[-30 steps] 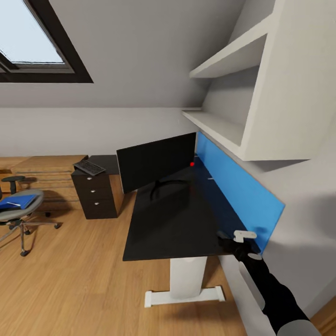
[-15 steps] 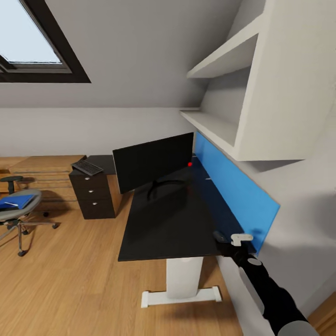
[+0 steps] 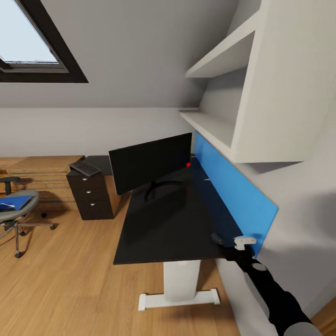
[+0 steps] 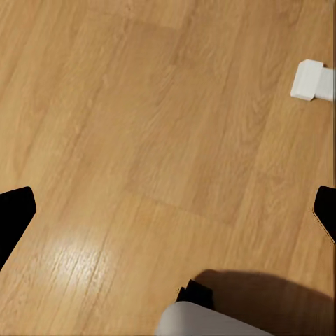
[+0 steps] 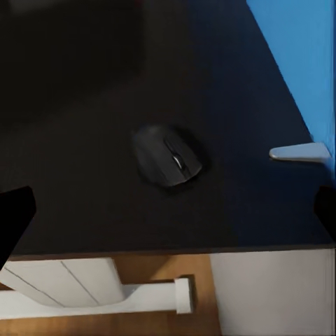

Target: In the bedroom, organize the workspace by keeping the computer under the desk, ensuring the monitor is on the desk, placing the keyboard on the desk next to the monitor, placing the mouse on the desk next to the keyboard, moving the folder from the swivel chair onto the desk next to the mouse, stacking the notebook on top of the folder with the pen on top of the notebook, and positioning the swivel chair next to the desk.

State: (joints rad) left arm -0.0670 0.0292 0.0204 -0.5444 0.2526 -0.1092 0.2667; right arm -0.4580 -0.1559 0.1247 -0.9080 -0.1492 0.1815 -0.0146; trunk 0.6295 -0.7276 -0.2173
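On the near right corner of the glossy black desk (image 3: 172,224) lay the small black oval mouse (image 5: 168,155), free of the right gripper (image 5: 168,210), whose dark fingertips stood wide apart.
Farther back stood the wide flat black monitor (image 3: 151,161), with the slim dark keyboard (image 3: 85,168) over the drawers and the bright blue folder (image 3: 14,202) on the grey swivel chair (image 3: 16,214). The left gripper (image 4: 168,217), fingers spread, faced the wood plank floor (image 4: 140,140).
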